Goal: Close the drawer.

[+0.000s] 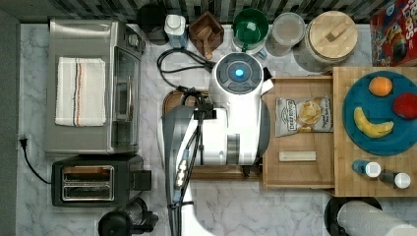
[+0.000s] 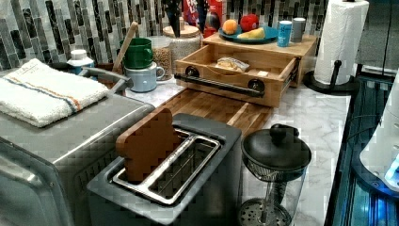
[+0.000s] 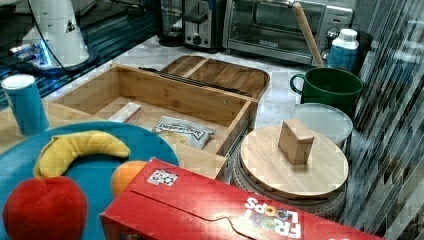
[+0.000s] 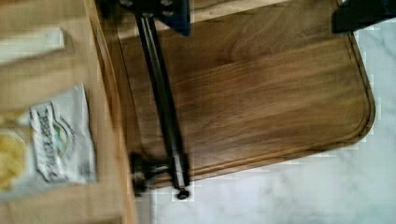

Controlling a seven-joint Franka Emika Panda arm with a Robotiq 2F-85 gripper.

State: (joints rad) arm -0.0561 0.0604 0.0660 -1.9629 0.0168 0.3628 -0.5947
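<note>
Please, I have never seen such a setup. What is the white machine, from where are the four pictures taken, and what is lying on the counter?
The white machine is a robot arm, seen from above in the top view. Two more cameras look from the sides, and one sits on the arm's wrist. On the marble counter a pale wooden drawer stands pulled open, with a bag of chips inside. The wrist view looks down on its dark handle bar over a brown tray. Nearby are a toaster and a blue plate of fruit. Nothing appears held.
</note>
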